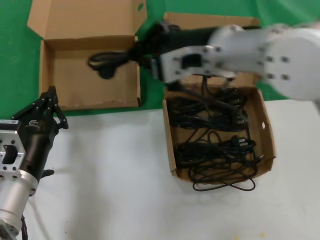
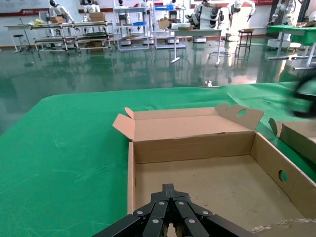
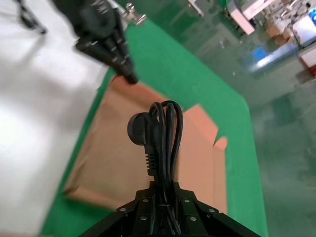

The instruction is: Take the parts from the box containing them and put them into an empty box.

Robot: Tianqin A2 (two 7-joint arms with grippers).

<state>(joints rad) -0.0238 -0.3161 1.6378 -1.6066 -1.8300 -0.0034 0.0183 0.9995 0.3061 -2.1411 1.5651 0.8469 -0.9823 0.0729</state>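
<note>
My right arm reaches across from the right, with the right gripper (image 1: 132,54) shut on one of the parts, a looped black power cord (image 1: 106,62) hanging over the tray of the empty box (image 1: 75,92). In the right wrist view the cord (image 3: 163,133) sticks out of the shut right gripper (image 3: 160,190), its round plug uppermost, above the brown tray (image 3: 113,168). The box containing them (image 1: 268,131) stands to the right, with several tangled cords (image 1: 215,145) in it. My left gripper (image 1: 50,92) is shut and parked at the near left.
A cord loop (image 1: 225,186) hangs over the near edge of the full box onto the white table (image 1: 110,170). Green cloth (image 1: 20,65) lies under the empty box. The left gripper (image 2: 169,189) points at the near wall of the wide box (image 2: 197,148), whose lid lies open behind.
</note>
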